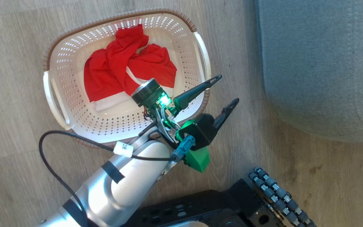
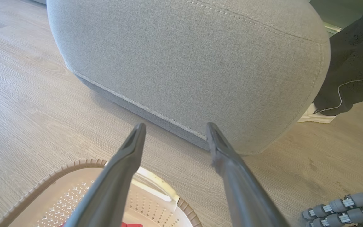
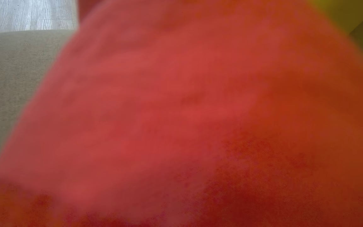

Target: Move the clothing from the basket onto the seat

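Clothing [image 1: 128, 67] lies bunched and red in the basket [image 1: 71, 107], left of the seat [image 1: 320, 63]. Left gripper [image 1: 228, 88] hangs over the basket's right rim, fingers wide, empty. Red cloth [image 3: 181, 110] blurs right up against the right wrist camera; right gripper's grip, cannot tell.

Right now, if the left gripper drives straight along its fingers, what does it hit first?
Most likely the seat: the open left gripper frames its rounded side, just above the lower seam, in the left wrist view. The wood floor lies below that line. Depth is unclear.
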{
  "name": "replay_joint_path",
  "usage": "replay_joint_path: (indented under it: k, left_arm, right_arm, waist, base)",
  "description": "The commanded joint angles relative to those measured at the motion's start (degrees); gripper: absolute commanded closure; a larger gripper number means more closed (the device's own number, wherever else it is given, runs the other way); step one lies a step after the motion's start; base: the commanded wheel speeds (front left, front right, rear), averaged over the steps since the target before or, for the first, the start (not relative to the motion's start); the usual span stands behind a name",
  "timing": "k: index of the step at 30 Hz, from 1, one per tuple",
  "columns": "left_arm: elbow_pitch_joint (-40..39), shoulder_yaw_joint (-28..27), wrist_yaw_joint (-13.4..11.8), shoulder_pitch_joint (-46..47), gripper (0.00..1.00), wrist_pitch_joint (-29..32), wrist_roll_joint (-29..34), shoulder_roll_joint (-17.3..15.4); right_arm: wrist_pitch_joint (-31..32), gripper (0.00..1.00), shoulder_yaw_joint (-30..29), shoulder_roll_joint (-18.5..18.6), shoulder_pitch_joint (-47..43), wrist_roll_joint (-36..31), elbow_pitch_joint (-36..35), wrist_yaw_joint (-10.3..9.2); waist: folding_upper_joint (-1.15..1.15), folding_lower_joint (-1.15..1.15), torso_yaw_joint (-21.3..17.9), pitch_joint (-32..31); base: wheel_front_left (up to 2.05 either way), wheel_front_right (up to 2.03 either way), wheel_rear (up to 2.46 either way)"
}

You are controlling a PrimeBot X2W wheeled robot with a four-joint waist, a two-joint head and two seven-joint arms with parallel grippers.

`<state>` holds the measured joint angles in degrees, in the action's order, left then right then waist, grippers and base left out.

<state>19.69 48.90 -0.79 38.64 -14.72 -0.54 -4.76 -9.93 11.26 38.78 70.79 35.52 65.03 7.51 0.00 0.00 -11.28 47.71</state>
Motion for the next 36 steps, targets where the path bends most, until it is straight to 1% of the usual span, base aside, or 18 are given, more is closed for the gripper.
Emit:
replay_joint_path:
  k: [1, 5, 12, 15, 21, 26, 30, 34, 36]
  left_arm:
    - [-1.4, -0.5, -0.5, -0.8, 0.00, -0.3, -0.1, 0.7]
    - [-1.0, 0.0, -0.4, -0.8, 0.00, -0.3, 0.0, 0.6]
    - [-1.3, -0.1, -0.6, -2.2, 0.00, -0.3, -1.5, 1.2]
    - [-1.4, -0.4, -0.6, -2.9, 0.00, -0.3, -2.1, 1.4]
    - [-1.8, -0.1, -0.7, -5.3, 0.00, -0.3, -3.3, 1.8]
    - [-3.9, -0.6, -1.7, -7.8, 0.00, -0.3, -6.2, 1.9]
    - [-4.8, -1.0, -2.3, -8.7, 0.00, -0.3, -7.2, 1.9]
    - [-5.9, -3.0, -3.8, -10.0, 0.00, -0.3, -8.5, 1.9]
    - [-6.2, -4.0, -4.2, -10.7, 0.00, -0.3, -8.7, 1.9]
  right_arm:
    - [-1.4, 0.00, 0.5, 3.4, -1.8, 0.3, 0.2, -0.02]
    - [-2.0, 0.00, 1.3, 3.1, -1.8, 2.7, 2.8, -0.02]
    - [-2.0, 0.00, 4.8, 3.9, -3.7, 3.8, 4.0, -0.02]
    - [-2.4, 0.00, 7.6, 4.1, -4.7, 2.3, 4.4, -0.02]
    - [-3.2, 0.00, 11.2, 3.8, -7.5, 1.9, 4.6, -0.02]
    - [-3.6, 0.00, 14.2, 3.6, -10.7, 3.2, 2.4, -0.02]
    - [-4.2, 0.00, 15.7, 3.8, -12.5, 4.6, 0.1, -0.02]
    - [-4.9, 0.00, 17.1, 4.6, -15.8, 7.8, -6.5, -0.02]
    - [-5.0, 0.00, 16.9, 5.6, -17.3, 9.1, -10.0, -0.02]
  waist:
    - [0.00, 0.00, -0.2, -0.1]
    - [0.00, 0.00, -0.4, -1.8]
    - [0.00, 0.00, -0.5, -6.1]
    - [0.00, 0.00, -0.8, -8.4]
    - [0.00, 0.00, -0.6, -13.9]
    - [0.00, 0.00, -0.1, -18.4]
    - [0.00, 0.00, 0.3, -20.7]
    - [0.00, 0.00, 1.1, -23.8]
    - [0.00, 0.00, 1.4, -25.3]
  base:
    - [0.00, 0.00, 0.00]
    - [0.00, 0.00, 0.00]
    - [0.00, 0.00, 0.00]
    - [0.00, 0.00, 0.00]
    - [0.00, 0.00, 0.00]
    - [0.00, 0.00, 0.00]
    - [0.00, 0.00, 0.00]
    - [0.00, 0.00, 0.00]
    - [0.00, 0.00, 0.00]
